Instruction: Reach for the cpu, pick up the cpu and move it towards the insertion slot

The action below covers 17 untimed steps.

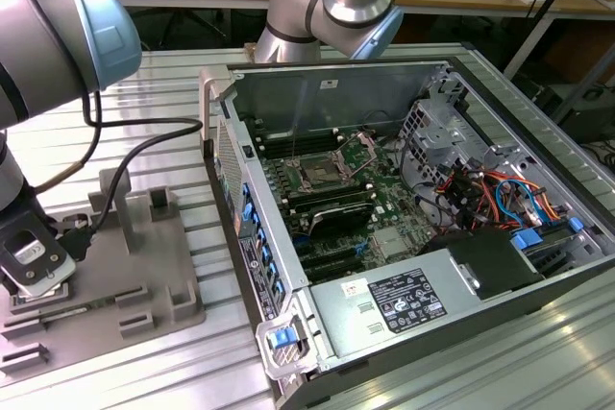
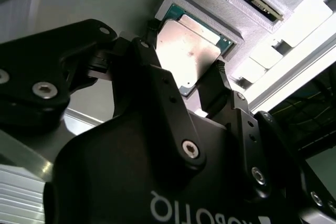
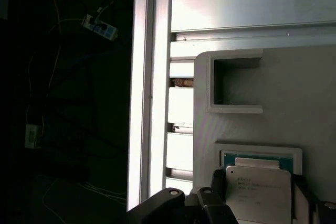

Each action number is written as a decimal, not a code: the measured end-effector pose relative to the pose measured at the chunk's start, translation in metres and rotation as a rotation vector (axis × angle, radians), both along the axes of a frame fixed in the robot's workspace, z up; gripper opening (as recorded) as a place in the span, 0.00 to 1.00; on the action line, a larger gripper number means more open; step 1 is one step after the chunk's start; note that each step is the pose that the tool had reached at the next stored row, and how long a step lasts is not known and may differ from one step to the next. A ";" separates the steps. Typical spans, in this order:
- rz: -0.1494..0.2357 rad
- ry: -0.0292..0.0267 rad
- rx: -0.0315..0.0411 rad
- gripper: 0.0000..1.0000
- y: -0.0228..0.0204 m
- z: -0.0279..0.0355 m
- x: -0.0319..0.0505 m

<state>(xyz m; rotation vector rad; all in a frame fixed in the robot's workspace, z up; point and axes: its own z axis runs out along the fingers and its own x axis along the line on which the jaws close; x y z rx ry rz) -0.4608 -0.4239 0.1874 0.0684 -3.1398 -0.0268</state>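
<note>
The cpu (image 2: 188, 51) (image 3: 257, 191) is a silvery square chip sitting between the black fingers (image 2: 218, 77) of my gripper (image 2: 184, 59) (image 3: 258, 200), which is shut on it in both wrist views. It sits in a framed recess (image 3: 260, 152) of the grey tray (image 1: 144, 266), where its green edge and silvery top show. In the exterior view my gripper (image 1: 34, 261) is low over the tray at the exterior view's left. The insertion slot (image 1: 318, 176), with its shiny frame and dark centre, lies on the green board inside the open computer case, far to the exterior view's right of my gripper.
The open computer case (image 1: 231, 141) has a tall side wall between the tray and the board. A power supply (image 1: 404, 300) and bundled cables (image 1: 480, 194) fill its near and right parts. The tray carries raised blocks (image 1: 159, 201). The arm's base (image 1: 327, 7) stands behind the case.
</note>
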 end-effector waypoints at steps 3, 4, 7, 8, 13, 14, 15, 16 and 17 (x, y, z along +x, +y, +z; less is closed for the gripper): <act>-0.048 0.0001 -0.0001 0.55 -0.0002 -0.0006 0.0000; -0.061 0.0002 -0.0001 0.55 -0.0002 -0.0006 0.0000; -0.088 -0.0001 -0.0003 0.55 -0.0003 -0.0009 0.0001; -0.100 0.0000 0.0000 0.55 -0.0002 -0.0010 0.0001; -0.108 -0.0002 0.0003 0.55 -0.0010 -0.0011 -0.0001; -0.094 -0.0001 -0.0004 0.55 -0.0016 -0.0010 0.0000; -0.080 -0.0002 -0.0006 0.55 -0.0022 -0.0010 0.0000; -0.072 -0.0002 -0.0007 0.55 -0.0024 -0.0010 0.0000; -0.071 -0.0002 -0.0007 0.55 -0.0024 -0.0010 0.0000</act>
